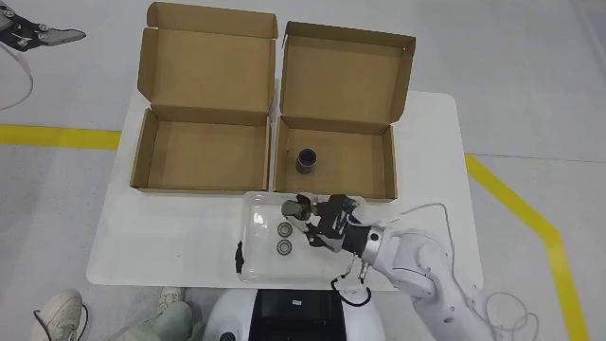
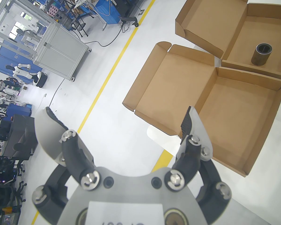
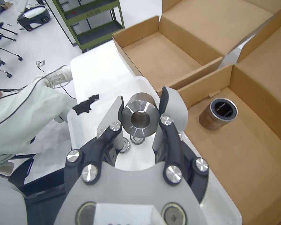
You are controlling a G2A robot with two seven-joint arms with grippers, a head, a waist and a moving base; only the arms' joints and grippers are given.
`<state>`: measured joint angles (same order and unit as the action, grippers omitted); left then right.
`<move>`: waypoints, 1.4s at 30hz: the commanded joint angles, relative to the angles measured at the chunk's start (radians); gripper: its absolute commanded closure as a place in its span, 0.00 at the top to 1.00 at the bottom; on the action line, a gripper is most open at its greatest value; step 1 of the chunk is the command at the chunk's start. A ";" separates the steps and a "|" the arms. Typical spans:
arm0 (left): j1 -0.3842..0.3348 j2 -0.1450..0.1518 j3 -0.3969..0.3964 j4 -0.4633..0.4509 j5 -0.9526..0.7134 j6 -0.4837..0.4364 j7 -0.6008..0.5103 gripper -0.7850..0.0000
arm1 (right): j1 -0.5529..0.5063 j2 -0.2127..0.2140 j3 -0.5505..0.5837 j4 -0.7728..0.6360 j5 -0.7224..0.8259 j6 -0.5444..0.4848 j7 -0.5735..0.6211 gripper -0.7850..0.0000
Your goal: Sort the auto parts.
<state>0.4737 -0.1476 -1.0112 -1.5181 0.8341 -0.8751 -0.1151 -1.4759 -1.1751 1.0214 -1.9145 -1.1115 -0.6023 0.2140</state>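
Right gripper (image 3: 141,104) sits closest, its jaws clamped across the round flank of a steel bushing (image 3: 139,115). The bushing is a thick, smooth, bright cylinder with a bored centre and a chamfered face, held on its side above the tray, most likely ready to be carried to a box. Under everything is the white table (image 1: 431,142), glossy with rounded corners. Two open cardboard boxes stand side by side toward its far edge, lids folded back so both interiors are free to load. The left box (image 1: 208,156) is bare matte brown. The right box (image 1: 350,175) holds one part, which suggests cylinders are meant to go there. A clear plastic tray (image 1: 256,263) lies at the near edge, just in front of the right box, as the supply bin. The left gripper (image 2: 118,115) hangs with jaws wide apart and nothing between them, out past the table's left edge above the floor. Inside the right box, near its front wall, a dark linear bearing (image 1: 307,160) stands upright. Two small ribbed rings (image 1: 284,239) lie flat in the tray.
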 commanded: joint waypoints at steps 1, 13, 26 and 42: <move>0.000 0.000 0.000 0.000 0.000 0.000 0.000 1.00 | 0.007 -0.001 -0.003 0.001 0.023 -0.033 -0.051 0.00; 0.000 0.000 0.000 0.000 0.000 0.000 0.000 1.00 | 0.065 -0.007 0.005 -0.021 0.067 -0.076 -0.209 0.00; 0.000 0.000 0.000 0.000 0.000 0.000 0.000 1.00 | 0.149 -0.015 0.016 -0.141 0.102 -0.038 -0.193 0.00; 0.000 0.000 0.000 0.000 0.000 0.000 0.000 1.00 | 0.286 -0.039 -0.014 -0.156 0.185 -0.034 -0.252 0.00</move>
<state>0.4737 -0.1476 -1.0112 -1.5181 0.8341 -0.8751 -0.1151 -1.1963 -1.2128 1.0093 -2.0679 -0.9244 -0.6425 -0.0382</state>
